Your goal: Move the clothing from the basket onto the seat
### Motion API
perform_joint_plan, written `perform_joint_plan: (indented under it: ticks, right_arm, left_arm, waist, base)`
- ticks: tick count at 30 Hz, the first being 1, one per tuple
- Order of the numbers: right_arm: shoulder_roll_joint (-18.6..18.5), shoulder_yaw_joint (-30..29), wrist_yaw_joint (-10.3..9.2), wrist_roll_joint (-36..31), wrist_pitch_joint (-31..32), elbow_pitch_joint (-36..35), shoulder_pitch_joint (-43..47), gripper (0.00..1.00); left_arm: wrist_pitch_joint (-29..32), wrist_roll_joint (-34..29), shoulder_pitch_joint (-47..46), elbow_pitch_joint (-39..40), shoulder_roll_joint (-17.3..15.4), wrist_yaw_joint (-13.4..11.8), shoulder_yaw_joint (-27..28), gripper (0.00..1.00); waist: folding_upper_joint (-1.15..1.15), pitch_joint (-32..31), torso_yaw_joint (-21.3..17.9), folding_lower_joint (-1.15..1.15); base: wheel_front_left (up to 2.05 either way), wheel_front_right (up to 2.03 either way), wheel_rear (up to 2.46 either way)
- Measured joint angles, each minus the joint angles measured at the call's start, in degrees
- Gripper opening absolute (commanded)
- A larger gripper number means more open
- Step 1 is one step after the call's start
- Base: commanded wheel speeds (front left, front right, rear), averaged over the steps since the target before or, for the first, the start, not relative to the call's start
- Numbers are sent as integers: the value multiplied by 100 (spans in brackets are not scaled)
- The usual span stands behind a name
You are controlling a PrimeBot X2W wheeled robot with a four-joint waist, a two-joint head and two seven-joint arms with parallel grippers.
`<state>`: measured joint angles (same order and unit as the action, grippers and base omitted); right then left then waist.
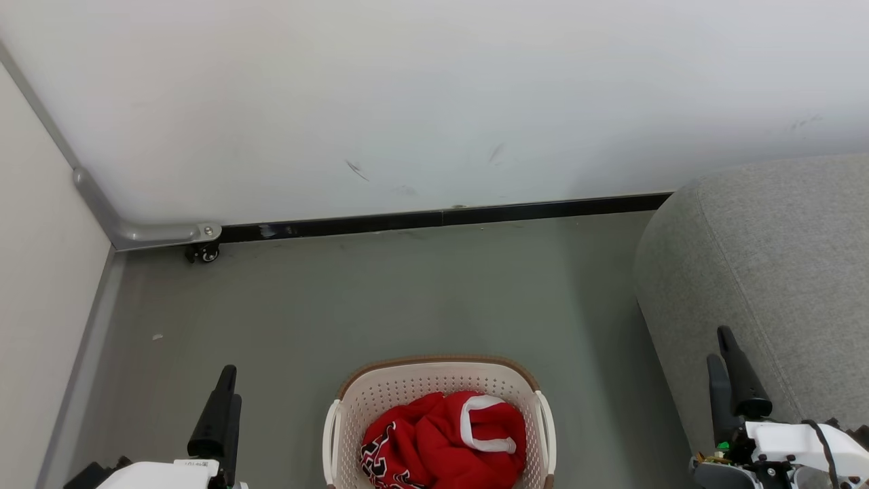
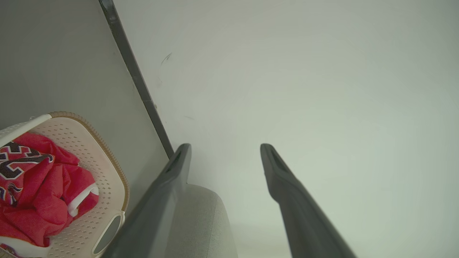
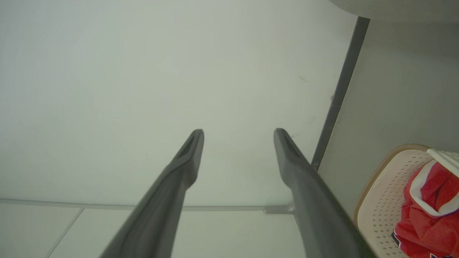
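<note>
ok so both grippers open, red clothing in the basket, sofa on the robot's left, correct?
No: the head view shows the sofa on the robot's right. Otherwise correct: left gripper and right gripper open, clothing in the basket.

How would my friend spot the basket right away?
Start at the big grey sofa on the right, then look left across the grey floor. The basket stands there: cream plastic dotted with holes, brown rim, and red clothing with white trim bundled inside.
</note>
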<state>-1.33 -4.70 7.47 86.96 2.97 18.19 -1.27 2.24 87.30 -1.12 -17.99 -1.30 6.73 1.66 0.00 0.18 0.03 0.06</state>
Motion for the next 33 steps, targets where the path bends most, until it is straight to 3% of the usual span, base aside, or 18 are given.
perform_joint_plan:
  ticks: [7,20,27,33]
  right_arm:
    - [-68,126,0,-401,-105,-10,0,100]
    - [-174,189,0,-1599,-385,-80,-18,100]
    - [-210,338,0,-2460,-559,-88,-33,100]
    - [-214,419,0,-3091,-680,-67,-52,100]
  left_arm:
    - [-123,-412,0,88,-14,0,-13,100]
    - [-387,-1761,-7,391,-63,-54,11,100]
    - [-538,-2773,-7,555,-114,-125,-145,100]
    - [-647,-3554,-7,646,-185,-225,-299,100]
  waist:
    - [0,-4,6,25]
    - [0,-26,22,86]
    - [0,-29,30,94]
    - [0,-12,34,74]
  base:
    - [0,0,0]
    - [0,0,0]
    - [0,0,0]
    - [0,0,0]
